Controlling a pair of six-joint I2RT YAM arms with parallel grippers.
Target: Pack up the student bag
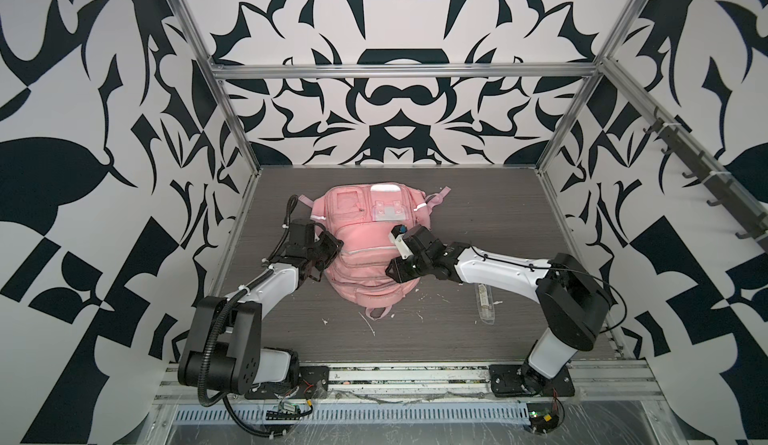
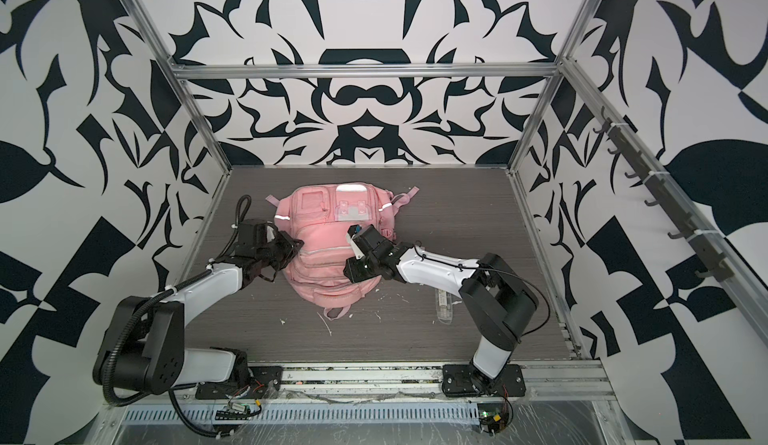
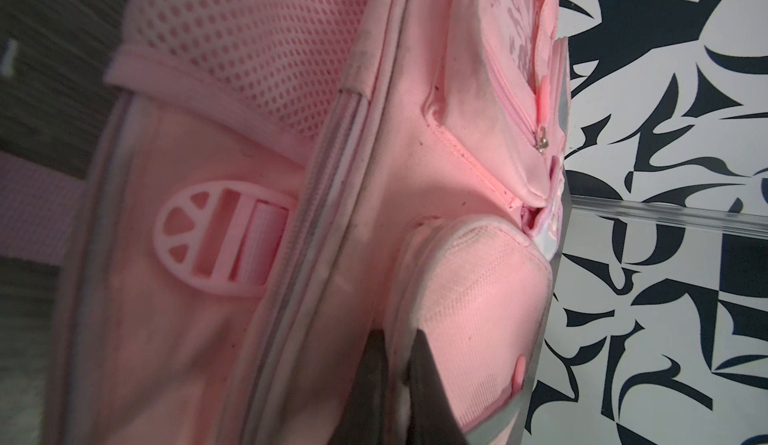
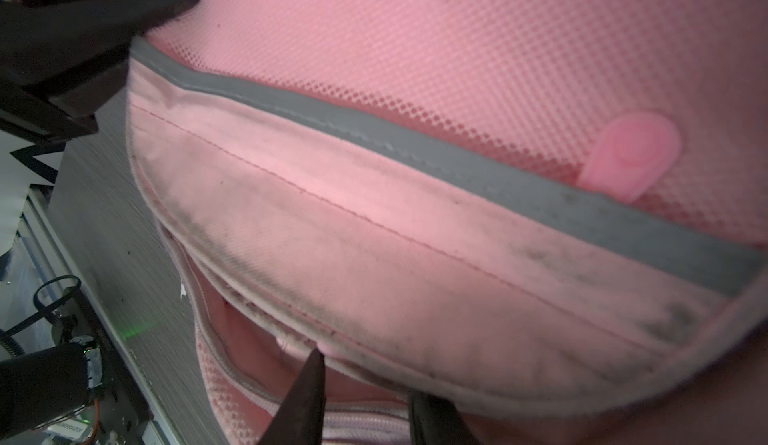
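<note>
The student bag (image 1: pixel 365 251) (image 2: pixel 328 251), a pink backpack, lies flat in the middle of the table in both top views. My left gripper (image 1: pixel 330 256) (image 2: pixel 289 251) is at its left side. In the left wrist view this gripper (image 3: pixel 401 339) is shut on the pale piped edge of a mesh pocket on the bag (image 3: pixel 449 164). My right gripper (image 1: pixel 392 273) (image 2: pixel 351 270) is low on the bag's right side. In the right wrist view its jaws (image 4: pixel 365 376) stand apart at a part-open zip under a soiled flap (image 4: pixel 374 235), gripping nothing.
A clear plastic packet (image 1: pixel 484 301) (image 2: pixel 442 305) lies on the table under the right arm. White scraps (image 1: pixel 368 322) litter the table in front of the bag. Aluminium frame posts box in the table, and a rail of hooks (image 1: pixel 706 181) runs along the right wall.
</note>
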